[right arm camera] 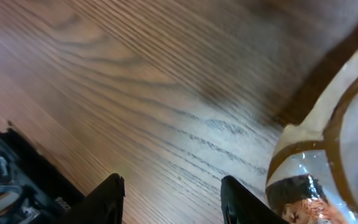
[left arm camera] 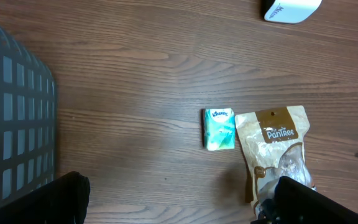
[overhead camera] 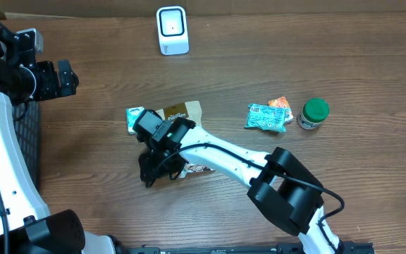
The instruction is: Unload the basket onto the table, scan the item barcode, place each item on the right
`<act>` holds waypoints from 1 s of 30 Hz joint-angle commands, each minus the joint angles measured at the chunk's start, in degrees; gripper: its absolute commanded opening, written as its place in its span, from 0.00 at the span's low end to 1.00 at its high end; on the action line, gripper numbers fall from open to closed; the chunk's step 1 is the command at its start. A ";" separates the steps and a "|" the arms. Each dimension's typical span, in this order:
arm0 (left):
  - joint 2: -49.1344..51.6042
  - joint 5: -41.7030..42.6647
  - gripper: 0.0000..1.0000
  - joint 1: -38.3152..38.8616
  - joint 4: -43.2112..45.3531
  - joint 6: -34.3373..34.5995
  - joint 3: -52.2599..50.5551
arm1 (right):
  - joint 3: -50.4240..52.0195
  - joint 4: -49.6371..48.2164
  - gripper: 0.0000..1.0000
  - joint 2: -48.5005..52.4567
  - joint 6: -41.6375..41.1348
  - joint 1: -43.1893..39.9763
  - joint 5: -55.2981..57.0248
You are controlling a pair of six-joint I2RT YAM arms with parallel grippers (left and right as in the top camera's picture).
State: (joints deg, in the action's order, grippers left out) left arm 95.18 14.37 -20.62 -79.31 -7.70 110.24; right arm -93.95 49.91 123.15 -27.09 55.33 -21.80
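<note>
Tan-and-clear plastic PanTree snack pouch point(overhead camera: 182, 111), below the white boxy scanner point(overhead camera: 172, 29), looks light, floppy and slippery. I'd pinch its sealed top edge with the right gripper point(right arm camera: 173, 193), now half-spread and empty; left gripper point(left arm camera: 182, 183) gapes wide.

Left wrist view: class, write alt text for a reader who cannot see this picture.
A tan PanTree snack pouch lies flat on a wooden table, with a small green Kleenex pack just left of it in the frame. A white scanner peeks in at the top right, and a dark mesh basket fills the left edge.
</note>
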 commanded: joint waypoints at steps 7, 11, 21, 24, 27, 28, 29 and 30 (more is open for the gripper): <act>0.20 0.26 0.99 0.39 0.04 -0.87 0.48 | -0.09 9.25 0.47 2.03 -2.97 -2.80 12.90; 0.20 0.26 0.99 0.39 0.04 -0.87 0.48 | -0.13 12.59 0.48 2.01 -2.89 -7.67 19.65; 0.20 0.26 0.99 0.39 0.04 -0.87 0.48 | -0.24 8.92 0.48 2.01 3.26 -21.38 20.72; 0.20 0.26 0.99 0.39 0.04 -0.87 0.48 | -0.24 6.45 0.48 2.01 3.37 -24.61 19.93; 0.20 0.26 0.99 0.39 0.04 -0.87 0.48 | -0.24 2.93 0.48 2.01 3.37 -27.65 15.78; 0.20 0.26 1.00 0.39 0.04 -0.87 0.48 | -0.24 1.46 0.48 2.01 3.39 -28.59 13.42; 0.20 0.26 0.99 0.39 0.04 -0.87 0.48 | -0.24 -0.28 0.48 2.01 3.43 -29.57 10.54; 0.20 0.26 1.00 0.39 0.04 -0.87 0.48 | -0.24 -2.23 0.48 2.01 3.76 -30.47 7.78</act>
State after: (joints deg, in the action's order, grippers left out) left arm 95.18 14.37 -20.62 -79.31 -7.70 110.24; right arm -93.95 50.57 125.05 -24.34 27.05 -5.93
